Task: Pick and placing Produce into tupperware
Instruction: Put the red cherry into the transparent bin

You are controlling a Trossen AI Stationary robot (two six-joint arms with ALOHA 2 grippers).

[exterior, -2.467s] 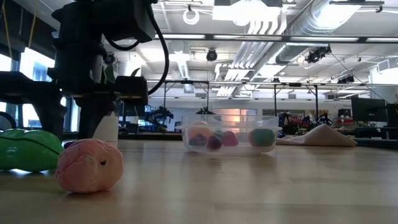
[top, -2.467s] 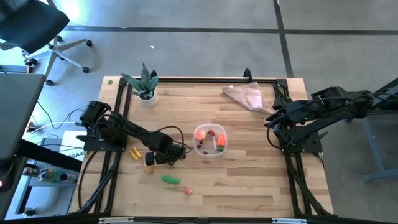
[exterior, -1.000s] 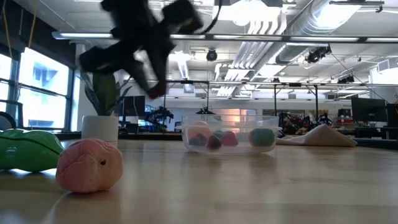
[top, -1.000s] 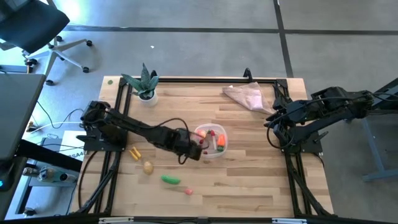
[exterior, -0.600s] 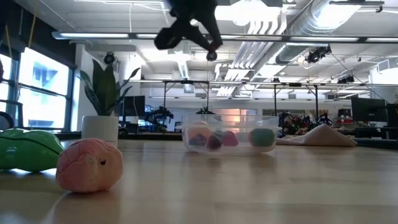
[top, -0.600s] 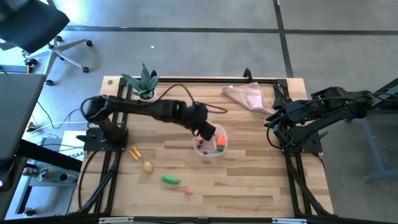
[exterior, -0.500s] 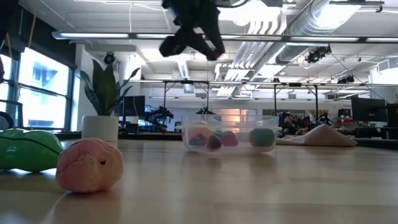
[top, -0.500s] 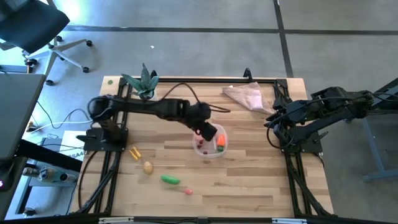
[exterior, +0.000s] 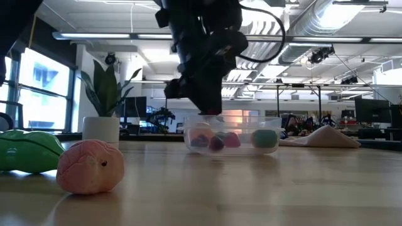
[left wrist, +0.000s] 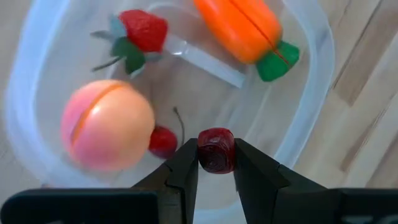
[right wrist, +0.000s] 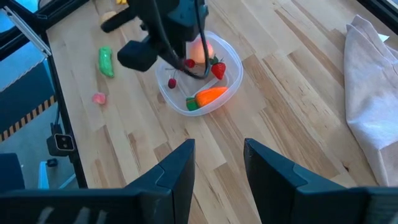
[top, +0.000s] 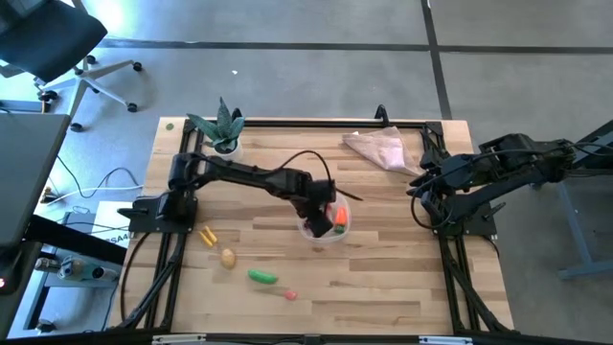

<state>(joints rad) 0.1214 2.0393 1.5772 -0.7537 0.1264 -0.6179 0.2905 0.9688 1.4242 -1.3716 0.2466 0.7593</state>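
While inside the tupperware (left wrist: 314, 81) rim, left gripper (left wrist: 216, 163) around a dark-red bit (left wrist: 216, 149).

Left arm (top: 249, 176): dark, jointed links, thin black cable looping loosely alongside. Right arm (top: 498, 168): dark, bulkier segmented housings. Left gripper (left wrist: 216, 163): two flat black tapered fingers. Right gripper (right wrist: 217, 163): two broad black fingers.
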